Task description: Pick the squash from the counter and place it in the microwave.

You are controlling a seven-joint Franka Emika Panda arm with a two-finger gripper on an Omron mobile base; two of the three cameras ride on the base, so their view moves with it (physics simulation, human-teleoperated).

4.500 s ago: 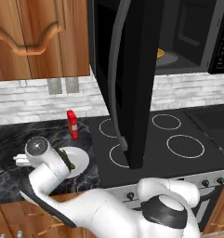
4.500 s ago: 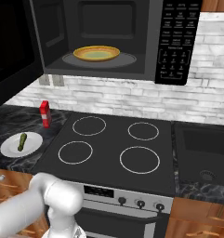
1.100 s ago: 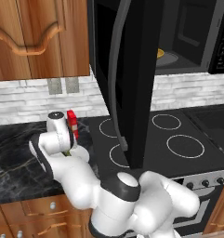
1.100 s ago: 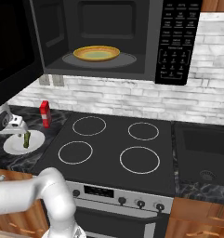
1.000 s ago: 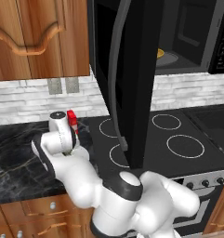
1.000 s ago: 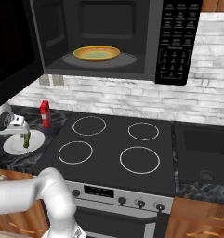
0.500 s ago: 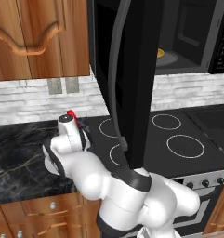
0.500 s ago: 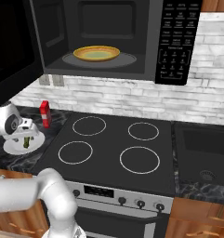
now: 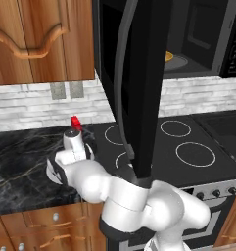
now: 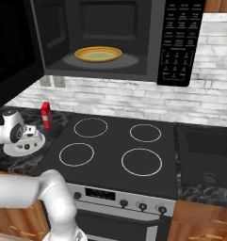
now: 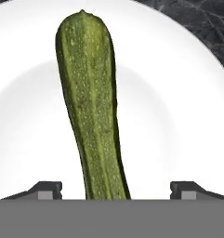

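The squash has a dark green skin, finely speckled and faintly ridged along its length, with a dull sheen. The plate under it looks like smooth white ceramic, evenly matt. The counter is polished black stone with pale veins. The microwave has a glossy black door that mirrors light. The cabinet is warm brown wood with visible grain. The wall is pale, rough-edged brick. The stovetop is smooth dark glass.

hand low, fingers spread wide
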